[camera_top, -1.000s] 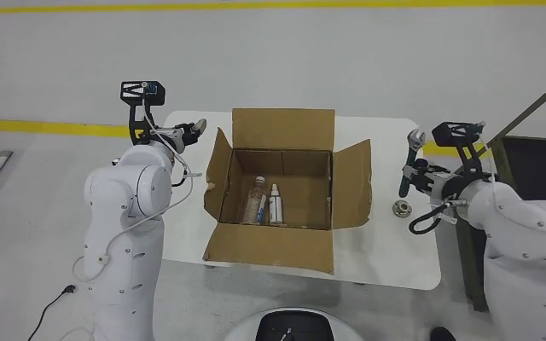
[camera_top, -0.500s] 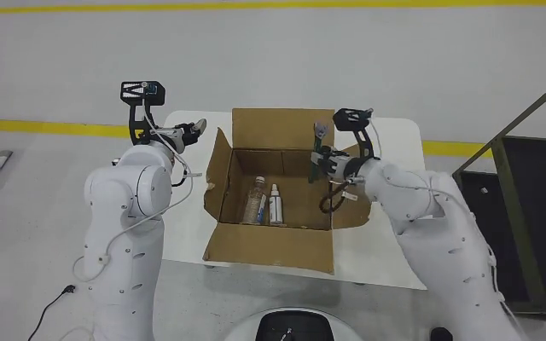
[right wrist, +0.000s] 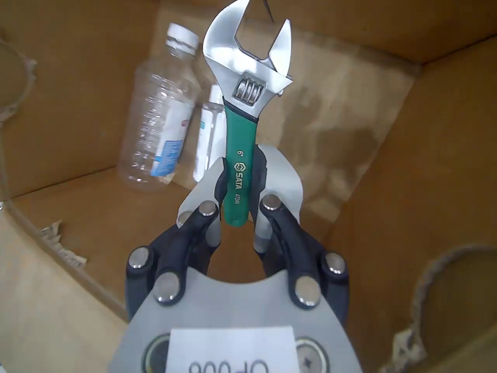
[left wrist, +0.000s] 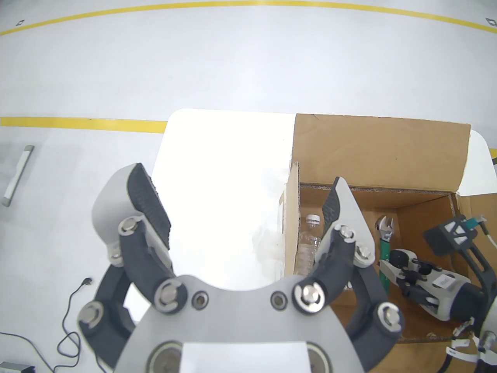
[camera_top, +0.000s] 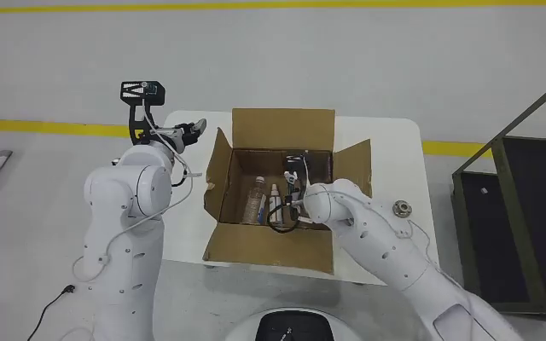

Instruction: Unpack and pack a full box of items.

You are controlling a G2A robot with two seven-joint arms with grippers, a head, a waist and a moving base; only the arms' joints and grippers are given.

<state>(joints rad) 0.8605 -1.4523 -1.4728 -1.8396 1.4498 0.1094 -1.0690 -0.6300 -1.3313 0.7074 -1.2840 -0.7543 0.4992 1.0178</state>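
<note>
Wrench [right wrist: 241,126] handle pinched by right gripper [right wrist: 240,174] fingers [right wrist: 285,180] inside box [camera_top: 283,128]. Left gripper [left wrist: 237,196] beside box, over desk [left wrist: 217,164], fingers spread.

Pale grey floor [camera_top: 384,60] with yellow lines [camera_top: 51,127], white table [camera_top: 392,141].

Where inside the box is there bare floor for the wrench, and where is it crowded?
The box has bare floor between the small white bottle and the side wall beyond it, below the wrench in the right hand. It is crowded where the clear bottle and small white bottle lie side by side. Outside, bare table borders the box's left flap.
</note>
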